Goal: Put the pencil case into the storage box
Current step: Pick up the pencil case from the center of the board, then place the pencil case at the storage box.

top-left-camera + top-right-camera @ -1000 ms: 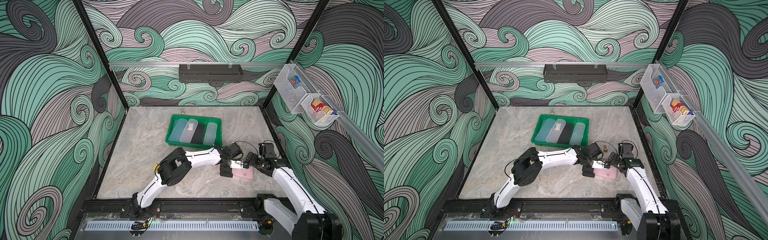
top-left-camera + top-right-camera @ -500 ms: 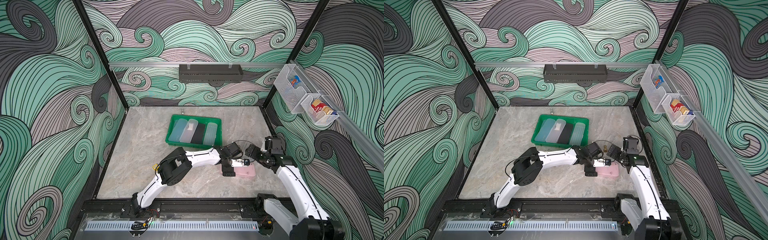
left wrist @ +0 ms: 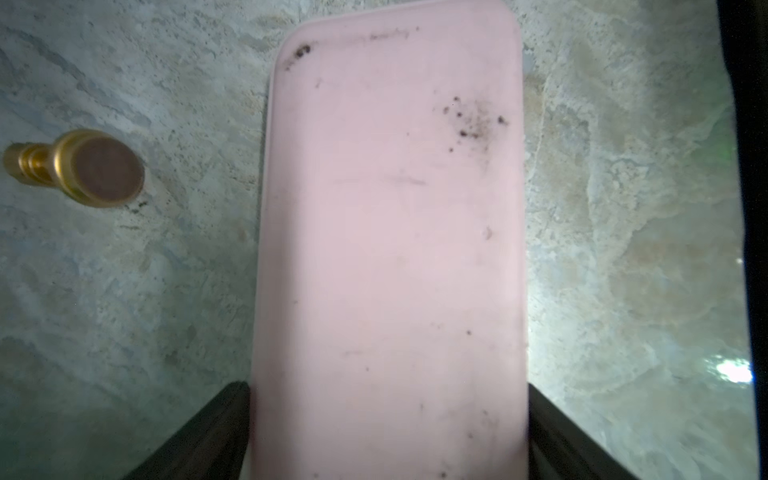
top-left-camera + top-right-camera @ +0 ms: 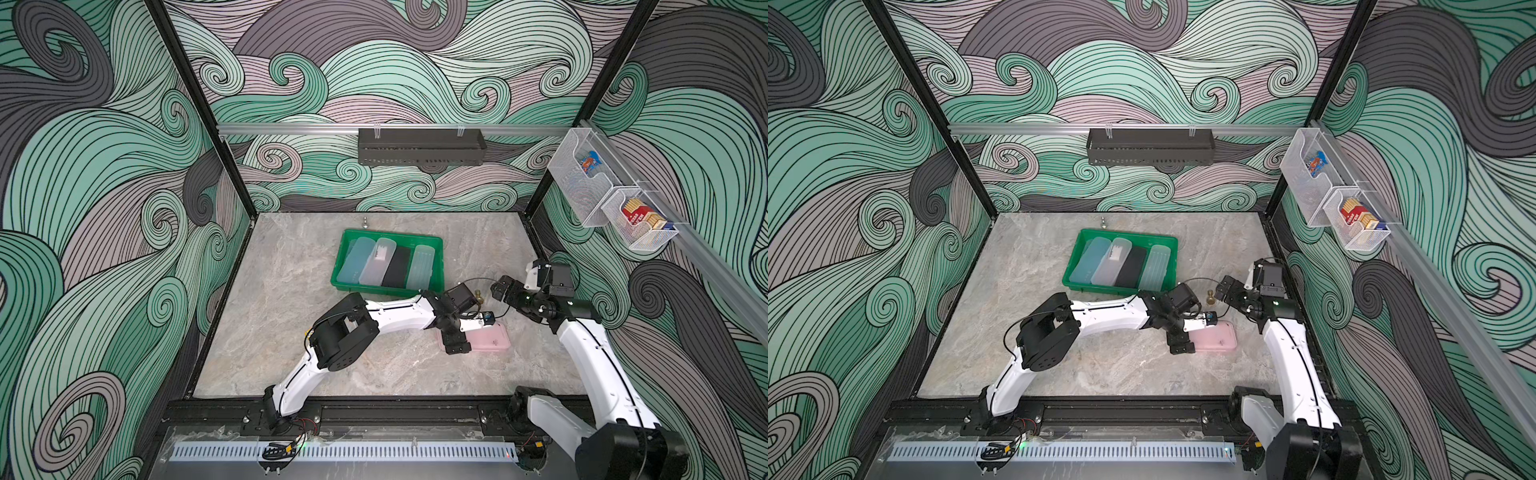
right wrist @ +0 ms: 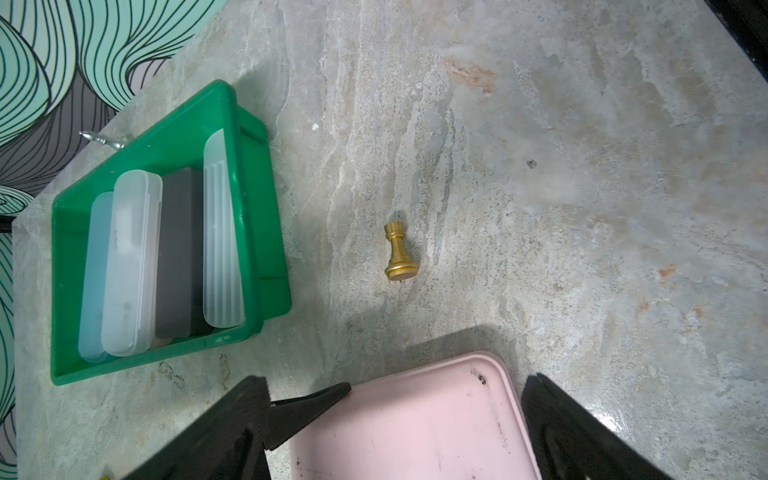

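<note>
Since a moment earlier, the right tool (image 4: 500,289) had been raised off the pink pencil case (image 4: 486,338) and drawn back toward the right of the frame, its jaws wide and empty. The left tool (image 4: 458,337) had been narrowed until its fingers (image 3: 199,440) lay against both long edges of the case at its left end. The case was still flat on the counter (image 4: 291,291), lower right of the green storage box (image 4: 338,266). A firmer squeeze was judged needed before lifting. The case would best be kept level, carried over the gold chess piece (image 4: 478,296), and laid on the four cases (image 4: 395,266) already filling the box.
</note>
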Available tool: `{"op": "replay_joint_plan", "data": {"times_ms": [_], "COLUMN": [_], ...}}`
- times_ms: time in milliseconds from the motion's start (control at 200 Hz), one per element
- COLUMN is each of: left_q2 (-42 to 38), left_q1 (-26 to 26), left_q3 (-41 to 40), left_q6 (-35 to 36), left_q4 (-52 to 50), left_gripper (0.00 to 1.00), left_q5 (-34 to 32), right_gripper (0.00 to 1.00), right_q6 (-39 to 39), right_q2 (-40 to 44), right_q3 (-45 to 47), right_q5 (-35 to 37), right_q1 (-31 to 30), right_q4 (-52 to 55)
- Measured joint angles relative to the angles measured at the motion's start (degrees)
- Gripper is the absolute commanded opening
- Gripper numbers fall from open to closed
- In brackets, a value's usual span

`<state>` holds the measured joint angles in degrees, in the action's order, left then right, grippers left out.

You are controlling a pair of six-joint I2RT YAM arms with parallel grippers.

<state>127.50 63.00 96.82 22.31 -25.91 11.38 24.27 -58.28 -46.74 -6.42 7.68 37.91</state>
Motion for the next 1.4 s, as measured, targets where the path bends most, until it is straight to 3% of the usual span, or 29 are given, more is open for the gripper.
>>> {"op": "replay_joint_plan", "data": {"times_ms": [470, 1061, 1396], "left_q2": [-4.26, -9.14, -13.16], "left_q1": [0.02, -0.79, -8.63], "left_q3": [0.09, 2.93, 5.64], "left_q6": [-3.78, -4.81, -6.51], "left_q4": [-11.87, -16.04, -17.16], "left_gripper": [0.81, 0.81, 0.81], "left_q5": [0.42, -5.97, -9.81], "right_gripper": [0.99, 0.99, 0.99], "right_q6": [-1.36, -2.32, -2.71], "right_q2": [-0.07, -0.96, -1.01], "right_q3": [-0.04, -0.13, -0.13], "right_q5": [-1.7, -2.51, -3.21], "right_q1": [1.29, 1.31, 1.31], "right_q4": [0.02, 0.02, 0.02]}}
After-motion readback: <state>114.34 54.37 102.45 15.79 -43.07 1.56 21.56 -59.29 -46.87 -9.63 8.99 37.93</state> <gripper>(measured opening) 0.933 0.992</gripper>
